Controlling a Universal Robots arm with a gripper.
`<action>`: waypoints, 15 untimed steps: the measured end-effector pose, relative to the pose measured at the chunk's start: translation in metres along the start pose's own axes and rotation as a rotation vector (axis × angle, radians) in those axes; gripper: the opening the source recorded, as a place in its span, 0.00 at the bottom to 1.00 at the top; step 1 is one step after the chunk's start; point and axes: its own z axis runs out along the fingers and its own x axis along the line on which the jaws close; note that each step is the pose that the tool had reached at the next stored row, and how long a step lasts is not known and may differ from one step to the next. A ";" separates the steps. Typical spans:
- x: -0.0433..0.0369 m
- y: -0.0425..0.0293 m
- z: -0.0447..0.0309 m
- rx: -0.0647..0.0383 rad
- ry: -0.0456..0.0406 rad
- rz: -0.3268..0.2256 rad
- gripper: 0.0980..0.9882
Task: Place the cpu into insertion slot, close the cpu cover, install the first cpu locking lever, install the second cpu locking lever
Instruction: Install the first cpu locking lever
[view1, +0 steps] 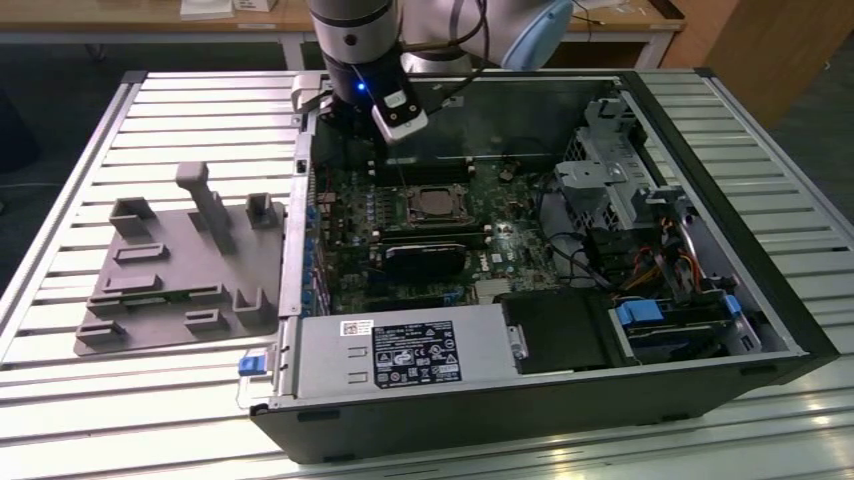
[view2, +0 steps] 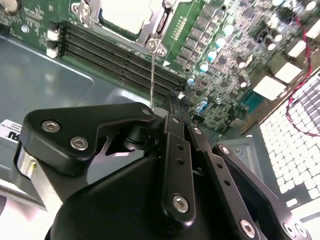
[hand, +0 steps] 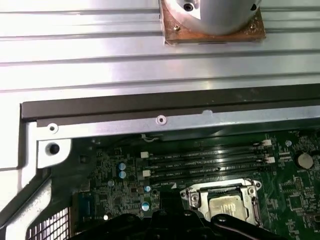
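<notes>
While the arm (view1: 354, 40) reaches down from the upper middle of the exterior view into the open case (view1: 747, 330), the gripper (view1: 368, 150) hangs low over the board (view1: 350, 235). It is close to the slot, on the side toward the exterior view's upper left. The cpu (view1: 434, 205) lies flat in the slot (hand: 220, 192), near the middle of the frame in the exterior view, with its dull silver top facing up. The cover (hand: 251, 197) lies down around it as a silvery frame, and the chip shows through its window in both wrist views.

In the second wrist view a thin bright lever (view2: 152, 75) runs from the cover's corner past the memory slots (view2: 120, 60) to the tip of the gripper (view2: 167, 112). It stands off the board rather than flat on it. The gripper is together, but the black linkage hides the lever's end, so I cannot tell whether the gripper is clamped on that lever.

In the exterior view a larger black block (view1: 424, 258) sits on the board just below the slot. A grey box (view1: 400, 360) fills the case's lower edge. A grey moulded tray (view1: 160, 290) lies on the slatted table (view1: 80, 150), beside the case on the exterior view's left.
</notes>
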 end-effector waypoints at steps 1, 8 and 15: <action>0.0001 -0.0002 0.0007 -0.007 0.0007 0.001 0.00; -0.0023 -0.0006 0.0040 -0.029 0.0025 0.005 0.00; -0.0141 0.0002 0.0068 -0.030 0.0020 0.007 0.00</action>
